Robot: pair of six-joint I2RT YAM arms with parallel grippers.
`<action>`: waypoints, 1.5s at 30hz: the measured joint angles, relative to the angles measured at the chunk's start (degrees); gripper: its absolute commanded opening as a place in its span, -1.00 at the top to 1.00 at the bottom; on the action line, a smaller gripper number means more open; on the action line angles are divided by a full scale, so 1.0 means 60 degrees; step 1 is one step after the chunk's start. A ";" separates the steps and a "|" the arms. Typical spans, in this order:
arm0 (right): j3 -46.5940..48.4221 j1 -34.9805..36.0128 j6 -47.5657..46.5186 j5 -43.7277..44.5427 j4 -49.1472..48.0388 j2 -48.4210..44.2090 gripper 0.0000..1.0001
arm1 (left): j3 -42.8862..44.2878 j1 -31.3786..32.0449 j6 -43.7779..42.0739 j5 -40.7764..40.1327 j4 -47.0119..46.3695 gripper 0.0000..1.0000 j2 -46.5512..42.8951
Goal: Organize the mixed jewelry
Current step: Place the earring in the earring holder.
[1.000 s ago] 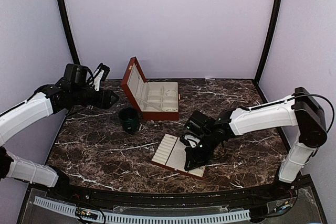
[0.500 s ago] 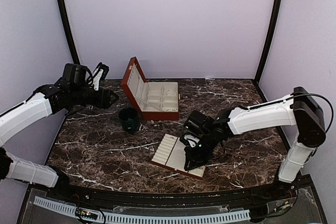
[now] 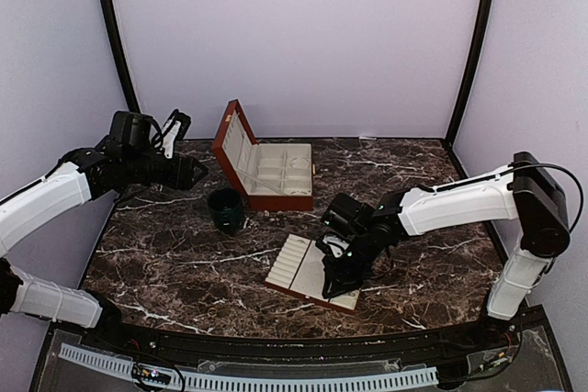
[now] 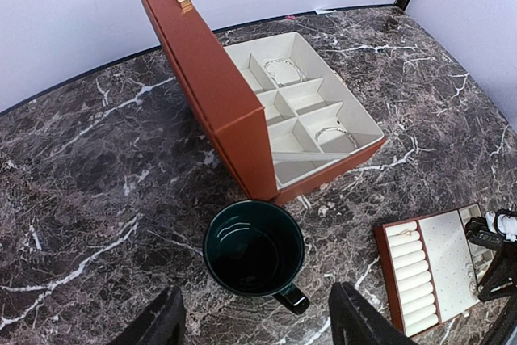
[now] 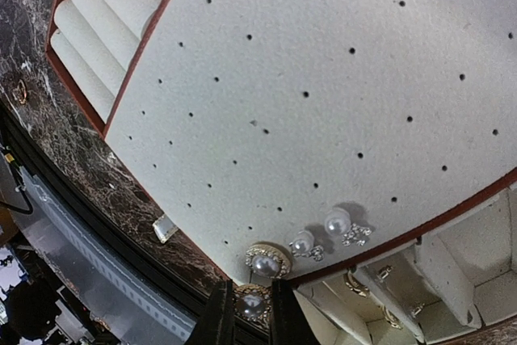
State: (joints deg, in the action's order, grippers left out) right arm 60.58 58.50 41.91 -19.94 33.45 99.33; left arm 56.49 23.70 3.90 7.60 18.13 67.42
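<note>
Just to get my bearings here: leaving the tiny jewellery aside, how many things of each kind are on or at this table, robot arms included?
Robot arms: 2 (left arm, right arm)
Red-brown box, lid open: 1
Dark green cup: 1
Cream slotted tray: 1
Total: 5

The table [image 3: 184,263] looks like polished marble, the cup [image 4: 253,248] is glossy, the tray's cream pad [image 5: 323,78] is matt felt, the studs [image 5: 303,241] pearly.
</note>
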 measured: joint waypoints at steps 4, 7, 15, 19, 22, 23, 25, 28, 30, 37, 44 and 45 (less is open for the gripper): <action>0.0004 0.0015 0.0036 -0.0004 0.0000 0.0011 0.97 | 0.0000 0.0000 -0.0025 0.0000 0.0004 -0.25 0.0000; 0.0011 0.0062 0.0040 0.0000 0.0004 0.0022 0.98 | 0.0000 0.0000 -0.0040 0.0000 0.0004 -0.25 0.0000; 0.0091 0.0124 0.0051 0.0087 0.0102 0.0062 0.98 | 0.0000 0.0000 -0.0047 -0.0004 0.0000 -0.25 0.0000; 0.0102 0.0146 0.0073 0.0135 0.0127 0.0058 0.98 | 0.0000 0.0000 -0.0047 -0.0004 0.0004 -0.25 0.0000; 0.0117 0.0182 0.0102 0.0204 0.0146 0.0055 0.97 | -0.0004 0.0000 -0.0047 -0.0004 0.0000 -0.25 0.0000; 0.0117 0.0189 0.0109 0.0229 0.0149 0.0051 0.97 | -0.0004 0.0000 -0.0047 -0.0004 0.0000 -0.25 0.0000; 0.0117 0.0200 0.0142 0.0266 0.0153 0.0040 0.95 | -0.0004 0.0000 -0.0047 0.0000 0.0004 -0.25 0.0000; 0.0117 0.0233 0.0200 0.0331 0.0157 0.0022 0.93 | -0.0004 0.0000 -0.0047 0.0000 0.0004 -0.25 -0.0004; 0.0117 0.0244 0.0248 0.0361 0.0164 0.0015 0.91 | -0.0004 0.0000 -0.0047 0.0000 0.0004 -0.25 -0.0004; 0.0117 0.0262 0.0324 0.0419 0.0178 0.0004 0.77 | -0.0004 0.0000 -0.0047 0.0000 0.0000 -0.25 -0.0007; 0.0160 0.0295 0.0357 0.0568 0.0244 -0.0004 0.68 | -0.0004 0.0000 -0.0047 0.0000 0.0004 -0.25 -0.0011; 0.0171 0.0295 0.0357 0.0590 0.0262 -0.0004 0.66 | -0.0004 0.0000 -0.0047 0.0000 0.0004 -0.25 -0.0011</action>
State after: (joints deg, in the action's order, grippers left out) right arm 61.60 60.27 44.05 -16.40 35.03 99.31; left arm 56.47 23.70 3.62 7.60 18.15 67.35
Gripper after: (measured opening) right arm 0.152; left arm 0.626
